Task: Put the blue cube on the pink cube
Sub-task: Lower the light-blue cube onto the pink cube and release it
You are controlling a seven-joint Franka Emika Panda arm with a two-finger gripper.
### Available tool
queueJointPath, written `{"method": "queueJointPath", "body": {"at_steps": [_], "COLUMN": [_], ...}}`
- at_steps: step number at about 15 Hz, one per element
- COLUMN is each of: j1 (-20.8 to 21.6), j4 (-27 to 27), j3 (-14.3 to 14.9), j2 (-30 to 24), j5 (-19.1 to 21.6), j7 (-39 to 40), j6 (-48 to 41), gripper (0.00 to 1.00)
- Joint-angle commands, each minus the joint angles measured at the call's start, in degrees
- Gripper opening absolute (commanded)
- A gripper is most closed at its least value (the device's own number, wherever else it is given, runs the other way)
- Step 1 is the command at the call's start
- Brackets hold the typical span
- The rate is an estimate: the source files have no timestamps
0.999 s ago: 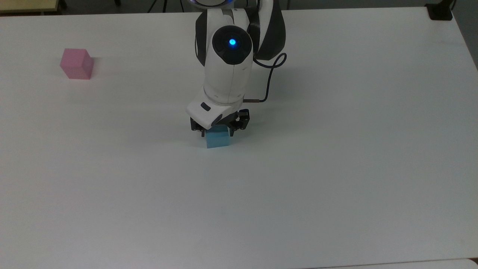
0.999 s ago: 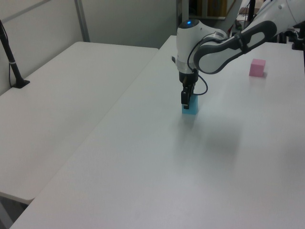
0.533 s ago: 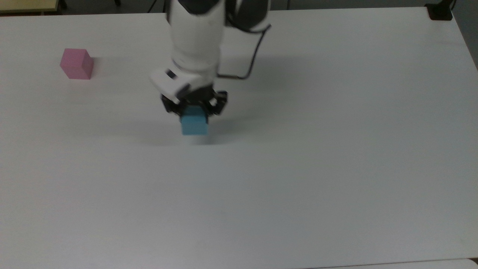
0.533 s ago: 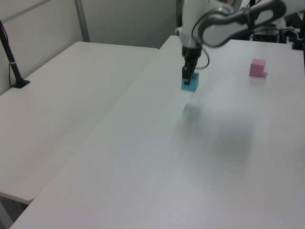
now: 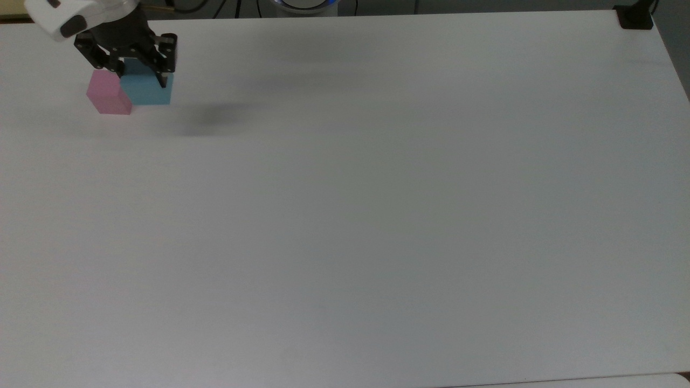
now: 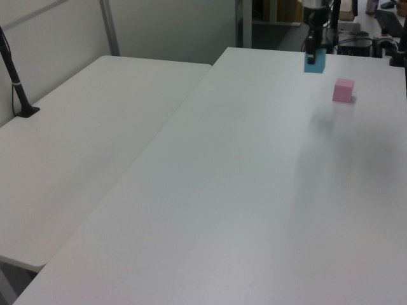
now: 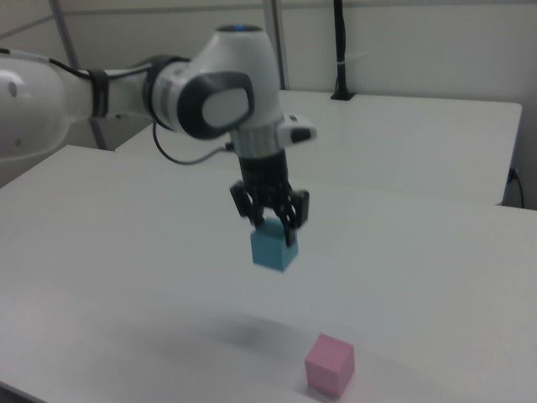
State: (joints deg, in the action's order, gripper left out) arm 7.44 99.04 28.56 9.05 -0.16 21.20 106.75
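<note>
My gripper [image 5: 137,73] is shut on the blue cube [image 5: 146,89] and holds it well above the table. The right view shows the blue cube [image 7: 274,248] hanging in the air under the gripper [image 7: 270,222], with its shadow on the table below. The pink cube [image 7: 330,363] rests on the table, lower and to the right view's right of the blue one. In the top view the pink cube [image 5: 108,94] sits at the far left, partly overlapped by the lifted blue cube. The left view has the blue cube [image 6: 314,61] up and to the left of the pink cube [image 6: 343,90].
The white table [image 5: 377,215] spreads wide around the cubes. A black post base [image 5: 636,16] stands at its far right corner in the top view. A second white table [image 6: 82,127] lies alongside in the left view, with a black post [image 6: 16,82] on it.
The gripper has lifted the blue cube off the table's middle and carried it far toward the top view's upper left, close to the pink cube. The pink cube has not moved.
</note>
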Motion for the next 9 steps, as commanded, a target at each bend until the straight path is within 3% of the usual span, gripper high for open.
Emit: {"method": "queueJointPath", "body": {"at_steps": [1, 6, 9], "j1": [1.2, 1.1, 1.1], "j4": [7.9, 13.7, 15.5], "j3": [6.2, 13.6, 15.8], "j2": [-1.3, -0.9, -0.7], "j5": [0.2, 0.2, 0.3], "j7": [3.8, 9.9, 12.9], "j6": [7.7, 16.8, 19.6], "gripper": [0.1, 0.1, 0.1]}}
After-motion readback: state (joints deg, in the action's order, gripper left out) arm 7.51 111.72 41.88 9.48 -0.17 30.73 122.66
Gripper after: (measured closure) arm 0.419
